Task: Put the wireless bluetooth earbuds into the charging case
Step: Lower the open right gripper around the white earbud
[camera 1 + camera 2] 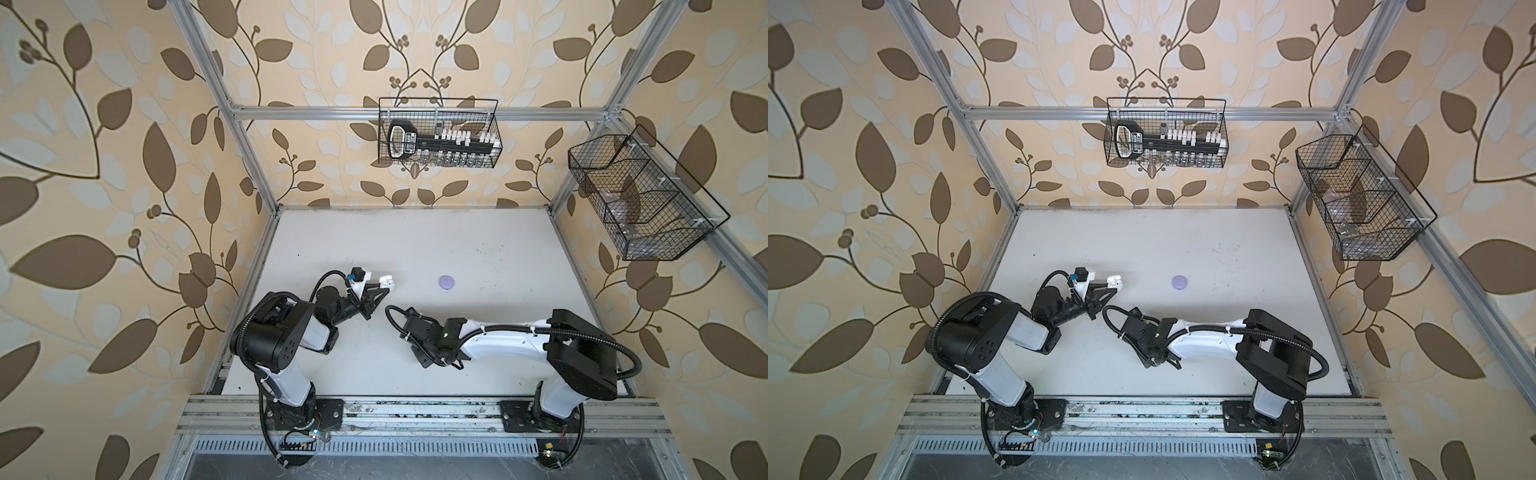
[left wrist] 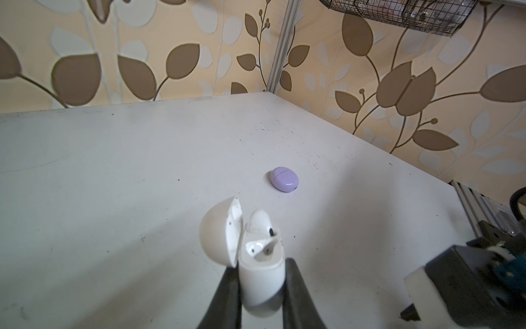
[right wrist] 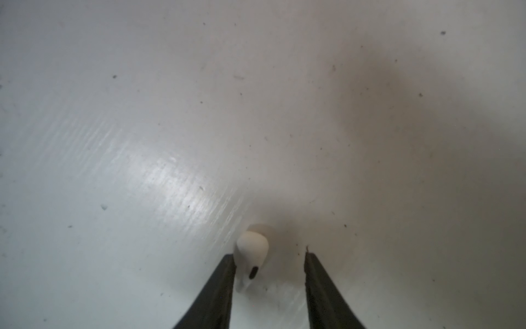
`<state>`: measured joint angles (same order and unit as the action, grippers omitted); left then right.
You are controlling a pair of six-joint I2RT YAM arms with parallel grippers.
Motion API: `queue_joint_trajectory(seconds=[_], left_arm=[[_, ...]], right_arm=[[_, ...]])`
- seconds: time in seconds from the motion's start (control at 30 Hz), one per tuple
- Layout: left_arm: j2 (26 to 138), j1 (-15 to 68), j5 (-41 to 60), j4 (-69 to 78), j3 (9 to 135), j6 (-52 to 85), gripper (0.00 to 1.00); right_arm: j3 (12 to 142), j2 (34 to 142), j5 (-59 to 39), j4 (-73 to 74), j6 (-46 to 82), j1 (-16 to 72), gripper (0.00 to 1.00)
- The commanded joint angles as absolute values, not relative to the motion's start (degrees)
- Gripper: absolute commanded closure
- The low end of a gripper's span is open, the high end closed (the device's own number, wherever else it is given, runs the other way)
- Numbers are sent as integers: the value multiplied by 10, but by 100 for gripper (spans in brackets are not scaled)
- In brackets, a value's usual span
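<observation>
Left claw (image 2: 261,265) clamps an open white charging case (image 2: 260,287) with a seated earbud (image 2: 259,225). Right claw (image 3: 269,256), jaws apart, straddles a loose earbud (image 3: 252,250) on the table (image 3: 142,114), touching one finger (image 3: 225,284) (the label (image 1: 409,146) on the black tool (image 1: 432,143) in the wire basket (image 1: 496,133) is unreadable).

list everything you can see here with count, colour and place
white charging case: 1, white, lid open, between the left jaws
earbud in the case: 1 clear, white, standing in the open case; the slot beside it is hard to read
loose earbud: 1, white, on the table, against one right jaw
lavender case: 1, lavender, closed, mid-table
wire baskets: 2, black, one on the back rail, one on the right-side frame
table: 1, white
left arm: 1, black and white, jaws shut on the white charging case
right arm: 1, black and white, jaws open around the loose earbud
</observation>
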<state>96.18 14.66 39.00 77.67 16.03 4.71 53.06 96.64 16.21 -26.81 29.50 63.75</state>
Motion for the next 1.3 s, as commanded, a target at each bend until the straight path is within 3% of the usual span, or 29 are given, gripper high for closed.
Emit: queue_joint_trajectory(seconds=[0.0, 0.63, 1.27], left_arm=[[962, 150, 401, 803, 164, 39, 82], [962, 150, 401, 803, 164, 38, 82], [962, 150, 400, 805, 163, 38, 81]], right_arm=[[522, 973, 160, -265, 302, 641, 58], [617, 982, 185, -348, 320, 648, 60], [611, 1010, 145, -335, 399, 625, 63]])
